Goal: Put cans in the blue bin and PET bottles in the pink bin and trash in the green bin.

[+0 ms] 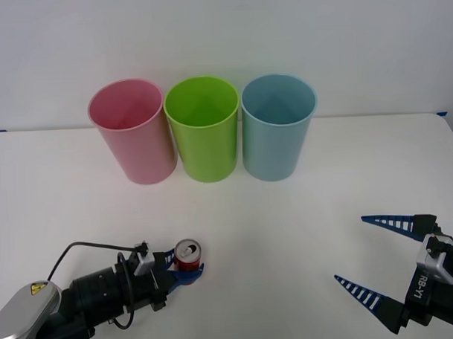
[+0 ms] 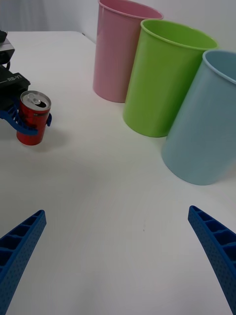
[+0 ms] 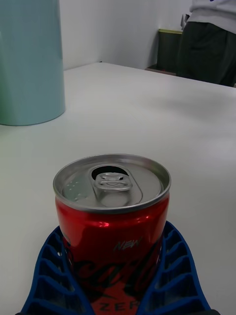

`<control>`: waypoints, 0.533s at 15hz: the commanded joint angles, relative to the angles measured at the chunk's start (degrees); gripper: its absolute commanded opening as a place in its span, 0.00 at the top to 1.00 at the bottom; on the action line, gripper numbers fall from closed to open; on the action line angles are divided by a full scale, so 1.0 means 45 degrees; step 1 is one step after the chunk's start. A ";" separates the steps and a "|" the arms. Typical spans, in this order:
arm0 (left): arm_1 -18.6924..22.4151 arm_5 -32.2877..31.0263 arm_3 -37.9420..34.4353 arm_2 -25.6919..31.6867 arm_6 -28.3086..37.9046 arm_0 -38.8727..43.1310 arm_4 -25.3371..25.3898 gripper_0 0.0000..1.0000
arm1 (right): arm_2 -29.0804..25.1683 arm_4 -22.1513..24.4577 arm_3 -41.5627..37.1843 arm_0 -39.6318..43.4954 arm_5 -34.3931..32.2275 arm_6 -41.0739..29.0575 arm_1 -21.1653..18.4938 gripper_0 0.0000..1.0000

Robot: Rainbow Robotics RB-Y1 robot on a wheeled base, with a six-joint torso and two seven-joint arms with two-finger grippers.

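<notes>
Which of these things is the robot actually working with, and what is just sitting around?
Part of the job:
- red can, upright on the table, held between the left gripper fingers
- blue bin, where cans go
- pink bin and green bin, for bottles and trash

Just there:
- white table
- right gripper, open, idle at the near right

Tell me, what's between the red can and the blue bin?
Nothing. In the front view, only bare white table lies between the red can, held in the left gripper, and the blue bin.
</notes>
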 commanded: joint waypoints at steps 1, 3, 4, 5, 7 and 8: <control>0.0020 -0.0046 -0.0001 0.0000 -0.0018 0.0020 0.0079 1.00 | 0.0000 0.0000 0.0000 0.0000 0.0000 0.0000 0.0000 0.00; -0.0059 -0.0222 -0.0021 0.0000 0.0041 0.0020 0.0235 1.00 | 0.0000 0.0000 0.0000 0.0000 0.0000 0.0000 0.0000 0.00; -0.0059 -0.0339 -0.0216 0.0000 0.0080 0.0059 0.0372 1.00 | 0.0000 0.0000 0.0000 0.0000 0.0000 0.0000 0.0000 0.00; -0.0059 -0.0339 -0.0568 0.0000 0.0158 0.0196 0.0450 1.00 | 0.0000 0.0000 0.0000 0.0000 0.0000 0.0000 0.0000 0.00; -0.0078 -0.0417 -0.1134 0.0000 0.0256 0.0391 0.0587 1.00 | 0.0000 0.0000 0.0000 0.0000 0.0000 0.0000 0.0000 0.00; -0.0078 -0.0768 -0.1427 0.0137 0.0314 0.0489 0.0743 1.00 | 0.0000 0.0000 0.0000 0.0000 0.0000 0.0000 0.0000 0.00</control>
